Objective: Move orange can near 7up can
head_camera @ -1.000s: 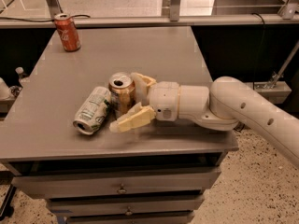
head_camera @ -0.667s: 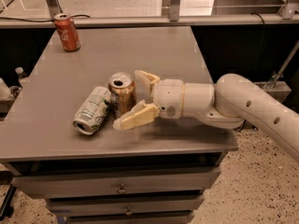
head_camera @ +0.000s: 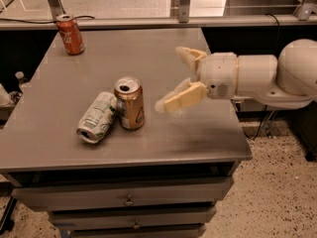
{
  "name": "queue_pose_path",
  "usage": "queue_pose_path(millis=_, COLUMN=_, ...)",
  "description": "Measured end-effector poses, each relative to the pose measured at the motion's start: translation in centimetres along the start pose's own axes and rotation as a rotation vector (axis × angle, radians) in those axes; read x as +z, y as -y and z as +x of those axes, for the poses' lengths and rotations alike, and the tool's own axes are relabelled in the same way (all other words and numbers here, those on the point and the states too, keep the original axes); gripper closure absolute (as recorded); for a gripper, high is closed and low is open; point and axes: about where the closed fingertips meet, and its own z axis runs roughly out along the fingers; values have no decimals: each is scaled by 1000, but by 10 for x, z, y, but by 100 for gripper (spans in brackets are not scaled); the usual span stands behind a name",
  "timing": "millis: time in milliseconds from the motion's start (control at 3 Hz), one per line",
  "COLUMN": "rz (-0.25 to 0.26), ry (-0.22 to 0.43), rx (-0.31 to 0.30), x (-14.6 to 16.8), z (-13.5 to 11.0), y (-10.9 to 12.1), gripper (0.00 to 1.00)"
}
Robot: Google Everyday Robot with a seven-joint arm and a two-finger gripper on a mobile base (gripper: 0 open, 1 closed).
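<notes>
The orange can (head_camera: pixel 130 103) stands upright on the grey table (head_camera: pixel 148 58), its opened silver top facing up. The 7up can (head_camera: pixel 97 117), white with green print, lies on its side right against the orange can's left side. My gripper (head_camera: pixel 172 78) is open and empty, held above the table to the right of the orange can, a clear gap away from it. Its two tan fingers are spread wide, pointing left toward the cans.
A red cola can (head_camera: pixel 70 33) stands upright at the table's far left corner. The table has drawers (head_camera: pixel 129 201) below its front edge. My white arm (head_camera: pixel 262 78) reaches in from the right. Speckled floor lies to the right of the table.
My gripper has moved away from the orange can and pulled back to the right and up. The orange can stays upright next to the 7up can.
</notes>
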Motion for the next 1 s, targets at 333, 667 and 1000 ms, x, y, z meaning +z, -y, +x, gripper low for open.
queue_pose_path(millis=333, rz=83, ry=-42, rx=-77, x=-68, z=-44, y=16, gripper=0)
queue_pose_path(millis=667, rz=176, ry=-54, rx=-155, x=-127, z=-87, y=23, gripper=0)
queue_pose_path(millis=1000, rz=180, ry=-48, rx=-167, x=-129, z=-94, y=24, gripper=0)
